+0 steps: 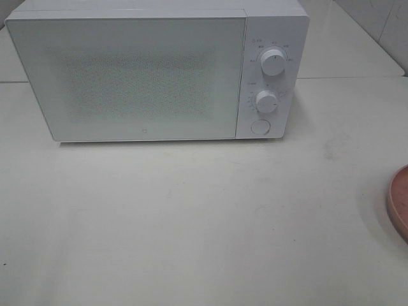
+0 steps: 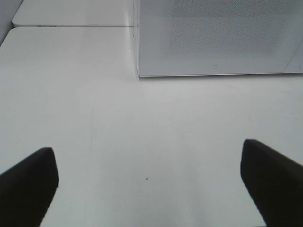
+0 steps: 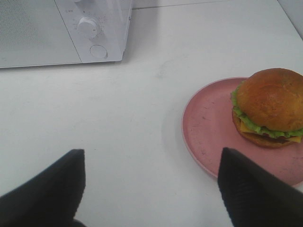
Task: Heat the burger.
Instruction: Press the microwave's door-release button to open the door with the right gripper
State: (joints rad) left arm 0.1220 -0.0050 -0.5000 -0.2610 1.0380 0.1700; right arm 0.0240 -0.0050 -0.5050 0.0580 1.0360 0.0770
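The burger (image 3: 270, 106) sat on a pink plate (image 3: 208, 123) out at the right of the bench (image 1: 204, 223), well apart from the white microwave (image 1: 146, 70). It lay off-centre on the plate, and in the high view only a sliver of the plate's rim showed at the frame's edge. The microwave's door (image 1: 127, 76) was shut, so nothing had yet gone inside. The left fingers (image 2: 28, 184) were spread wide over bare bench in front of the microwave, holding nothing. The right fingers (image 3: 255, 189) were also parted and empty, hovering near the plate's closer rim. Several things could have gone wrong from there. The door would probably need the round button (image 1: 260, 126) below the two knobs, and a hard or off-centre push might have shoved the whole unit back instead of releasing the latch. If the right fingers took the burger directly, too firm a squeeze could have crushed the soft bun or sheared the stacked layers apart. If they took the plate by its thin rim, the off-centre load might have tipped it and let the burger slide off. Carrying it over before the door was fully open risked a knock against the door.
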